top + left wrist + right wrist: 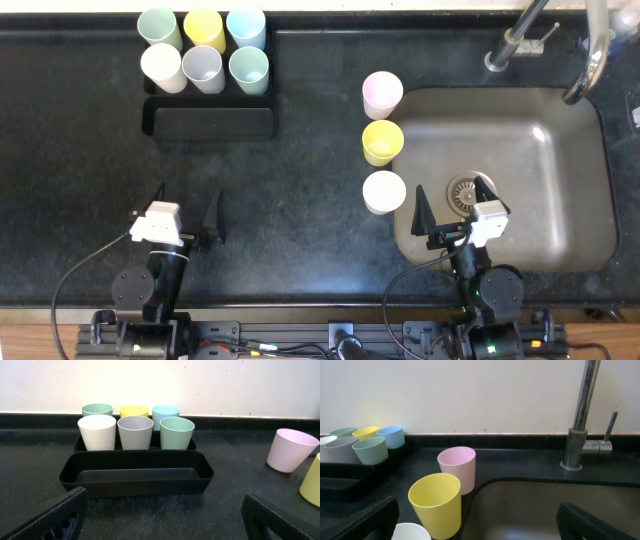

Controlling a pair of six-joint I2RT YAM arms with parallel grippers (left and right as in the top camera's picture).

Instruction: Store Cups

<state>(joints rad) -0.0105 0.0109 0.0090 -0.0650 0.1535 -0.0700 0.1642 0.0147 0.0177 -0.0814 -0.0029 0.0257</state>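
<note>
Our right gripper [452,195] hung spread and empty over the near-left part of the sink [560,150]. The white cup [383,191] stood upright on the sink's left rim, just beside that gripper. Our left gripper [188,196], also spread and empty, sat well left of the sink.

A kitchen — dark countertop [300,200], steel sink [560,130], faucet [580,415].

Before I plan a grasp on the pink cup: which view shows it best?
Right wrist view: the pink cup is just behind the yellow one, rim and side showing. Top view gives its rim and inside; left wrist view shows it farther off.
</note>
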